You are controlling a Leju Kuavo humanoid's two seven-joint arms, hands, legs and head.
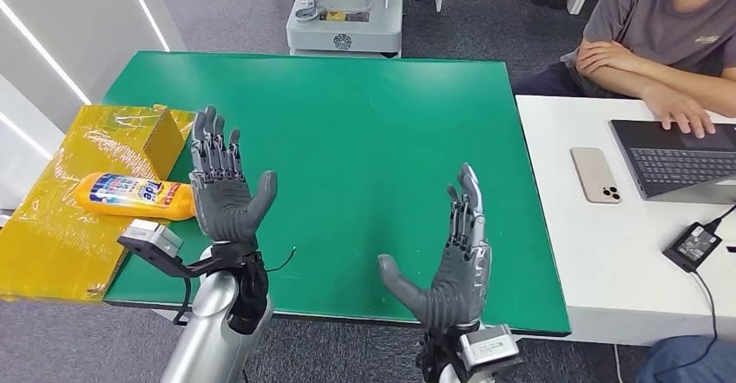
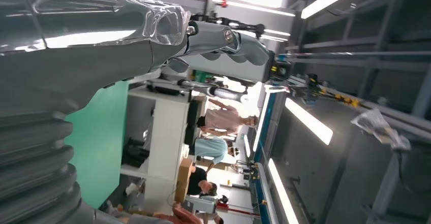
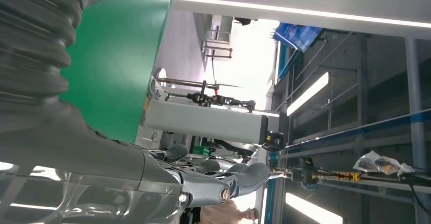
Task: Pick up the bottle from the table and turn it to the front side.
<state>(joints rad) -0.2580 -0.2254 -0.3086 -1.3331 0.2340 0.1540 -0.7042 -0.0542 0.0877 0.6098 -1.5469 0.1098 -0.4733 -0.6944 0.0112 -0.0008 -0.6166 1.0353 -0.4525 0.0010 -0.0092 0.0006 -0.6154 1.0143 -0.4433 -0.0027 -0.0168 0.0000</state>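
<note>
bottle (image 1: pixel 132 195) lies on its side on the yellow sheet (image 1: pixel 52 227), just beside the green table (image 1: pixel 364 122) | left hand (image 1: pixel 226 188) and right hand (image 1: pixel 451 257) raised, fingers spread, empty | likely light, slick plastic; grip mid-body

left hand (image 1: pixel 224 194) raised, fingers spread, right hand (image 1: pixel 451 266) raised, empty

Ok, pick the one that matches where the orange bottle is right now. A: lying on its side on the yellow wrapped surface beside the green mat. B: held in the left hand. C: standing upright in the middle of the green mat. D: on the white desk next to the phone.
A: the orange bottle lies on its side on the yellow wrapped surface, and both the left hand and the right hand are raised and hold nothing.
</note>
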